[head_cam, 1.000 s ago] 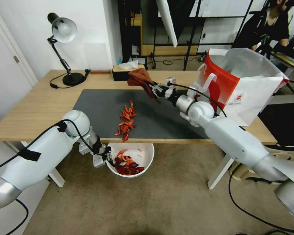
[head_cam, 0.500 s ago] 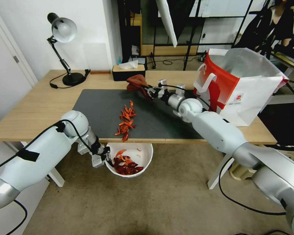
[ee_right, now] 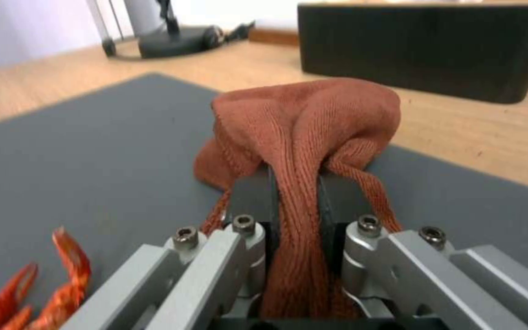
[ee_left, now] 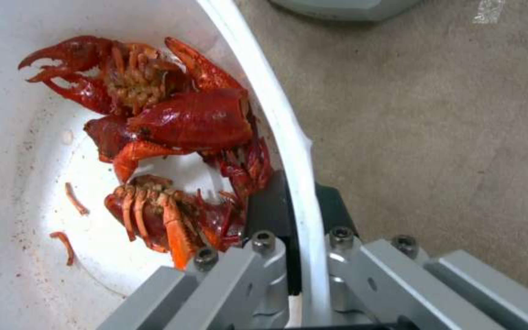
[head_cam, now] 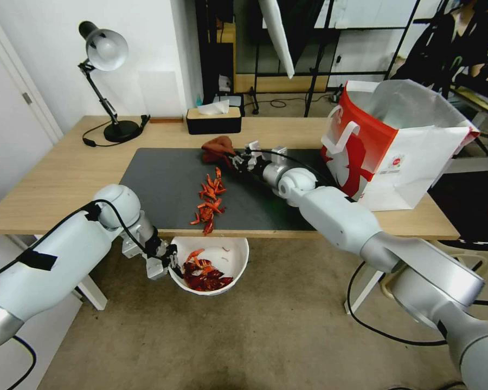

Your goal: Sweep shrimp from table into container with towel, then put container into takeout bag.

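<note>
Shrimp [head_cam: 209,199]: a red-orange line of pieces on the dark mat [head_cam: 157,189], running from mid-mat to the near edge of the table [head_cam: 65,179]; more lie inside the container, glossy shells and claws piled against its wall
Container [head_cam: 230,254]: white bowl held just below the table's near edge, under the near end of the shrimp line, over the carpet [head_cam: 287,336]
Left gripper [head_cam: 171,265]: below the table edge, pinching the container's rim on its left side, one finger inside the bowl and one outside, closed tight on the rim in the left wrist view [ee_left: 300,275]
Towel [head_cam: 216,150]: rust-brown bunch low over the far part of the mat, just beyond the far end of the shrimp line, near the black tissue box [head_cam: 213,120]
Right gripper [head_cam: 232,159]: stretched across the mat, fingers clamped on a fold of the towel [ee_right: 304,137], cloth bulging out past the tips
Takeout bag [head_cam: 401,146]: standing open at the right end of the table, well apart from the container
Lamp [head_cam: 106,81]: far left corner of the table
</note>
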You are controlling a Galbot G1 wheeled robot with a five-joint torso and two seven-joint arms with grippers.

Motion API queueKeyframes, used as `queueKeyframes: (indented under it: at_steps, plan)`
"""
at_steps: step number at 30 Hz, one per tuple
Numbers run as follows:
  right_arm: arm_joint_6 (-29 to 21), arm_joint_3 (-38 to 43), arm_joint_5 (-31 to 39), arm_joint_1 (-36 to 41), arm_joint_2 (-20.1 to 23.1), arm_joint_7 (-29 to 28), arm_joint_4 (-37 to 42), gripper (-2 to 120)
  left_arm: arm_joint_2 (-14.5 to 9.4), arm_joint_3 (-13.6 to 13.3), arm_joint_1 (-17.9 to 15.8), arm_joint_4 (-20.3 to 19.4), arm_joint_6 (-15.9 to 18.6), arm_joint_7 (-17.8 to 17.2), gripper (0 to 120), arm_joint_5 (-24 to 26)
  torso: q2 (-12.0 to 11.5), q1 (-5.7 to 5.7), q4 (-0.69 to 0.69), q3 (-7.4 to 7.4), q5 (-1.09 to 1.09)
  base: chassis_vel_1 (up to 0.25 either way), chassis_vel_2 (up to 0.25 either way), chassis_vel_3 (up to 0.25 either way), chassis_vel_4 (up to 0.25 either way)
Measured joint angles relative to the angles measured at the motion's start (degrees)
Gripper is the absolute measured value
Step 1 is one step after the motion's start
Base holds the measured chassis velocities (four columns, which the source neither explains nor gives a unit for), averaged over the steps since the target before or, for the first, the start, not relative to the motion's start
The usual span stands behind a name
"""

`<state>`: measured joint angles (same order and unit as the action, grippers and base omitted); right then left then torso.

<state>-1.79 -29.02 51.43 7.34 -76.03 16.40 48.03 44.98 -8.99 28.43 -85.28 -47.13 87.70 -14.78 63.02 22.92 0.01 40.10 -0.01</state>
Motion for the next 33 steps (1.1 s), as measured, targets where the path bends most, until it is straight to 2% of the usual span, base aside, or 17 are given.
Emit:
queueKeyframes:
  at_steps: [5,13,20,33]
  plan:
    - [-1.59,-0.80,-1.10,0.06,0.71,0.30,0.81,9,0.07,0.12,-0.11,0.17,0.00,0.00,0,0.05,0.00,0.00,-0.01,0.00,0.00,0.000,0.000,0.000,0.000]
    - [-3.08,-2.25,-0.82,0.04,4.19,3.35,3.69,9,0.48,0.12,-0.61,0.95,0.00,0.00,0,0.09,0.00,0.00,-0.03,0.00,0.01,0.000,0.000,0.000,0.000]
    - [-3.13,-3.08,-0.22,0.16,5.55,5.89,5.63,9,0.81,0.09,-1.03,1.67,0.00,-0.01,0,-0.01,0.00,0.00,-0.02,0.00,0.01,0.000,0.000,0.000,0.000]
    - [-3.60,-5.11,1.03,0.54,7.61,6.61,10.44,9,0.33,0.33,-0.91,2.43,0.00,-0.01,0,0.01,0.00,0.00,-0.01,0.00,0.01,0.000,0.000,0.000,0.000]
